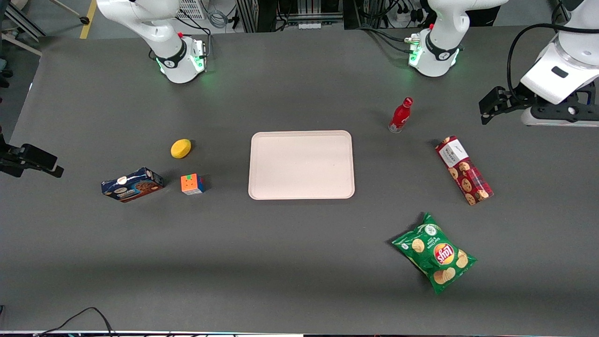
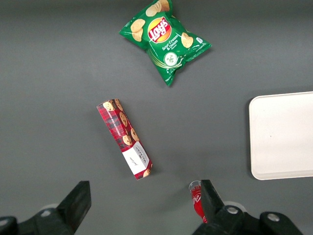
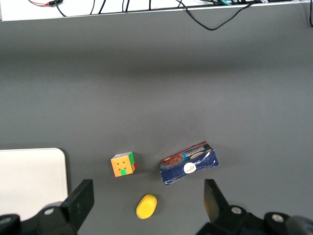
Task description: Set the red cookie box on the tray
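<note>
Red plaid cookie box [image 1: 463,170] lies flat, well apart from empty pink-beige tray [image 1: 301,164].

We see the cookie box [image 1: 464,170] lying on the table [image 1: 299,262], well apart from the tray [image 1: 301,164], toward the working arm's end. The gripper [image 2: 144,205] hangs above, fingers spread wide, well apart from the bottle [image 1: 401,115].

Place: a robotics lab, not a home or shop.
Worktop: a wide dark grey table [image 1: 299,262] with robot arm bases [image 1: 433,54] bolted along it, green status lights glowing.
Surroundings: cable bundles [image 1: 374,14] and metal framing past the table edge, yellow floor tape [image 1: 88,18].
Gripper: the gripper [image 2: 144,205] hangs above the table, fingers spread, well apart from the test props.
Props: grocery items, a puzzle cube [image 1: 192,184], a tray [image 1: 301,164].
</note>
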{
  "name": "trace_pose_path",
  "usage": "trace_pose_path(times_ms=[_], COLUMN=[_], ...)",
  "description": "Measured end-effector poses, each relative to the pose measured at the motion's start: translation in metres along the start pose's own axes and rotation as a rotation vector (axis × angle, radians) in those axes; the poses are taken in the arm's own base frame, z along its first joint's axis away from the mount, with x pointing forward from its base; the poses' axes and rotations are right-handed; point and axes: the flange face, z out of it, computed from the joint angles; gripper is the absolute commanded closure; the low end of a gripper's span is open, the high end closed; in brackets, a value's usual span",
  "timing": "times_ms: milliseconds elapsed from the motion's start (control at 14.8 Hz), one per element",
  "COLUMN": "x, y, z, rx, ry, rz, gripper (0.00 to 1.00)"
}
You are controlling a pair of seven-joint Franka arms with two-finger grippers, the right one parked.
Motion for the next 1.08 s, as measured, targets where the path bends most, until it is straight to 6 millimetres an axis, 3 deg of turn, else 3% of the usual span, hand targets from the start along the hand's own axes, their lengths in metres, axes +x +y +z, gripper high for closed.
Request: trace_pose_path(times_ms=[746, 1085], x=[0.001, -0.005], y=[0.0, 0.001], z=[0.008, 0.019], rx=[0.0, 0.018], ry=[-0.044, -0.125], rz=[-0.005, -0.315], gripper=[0.0, 0.0])
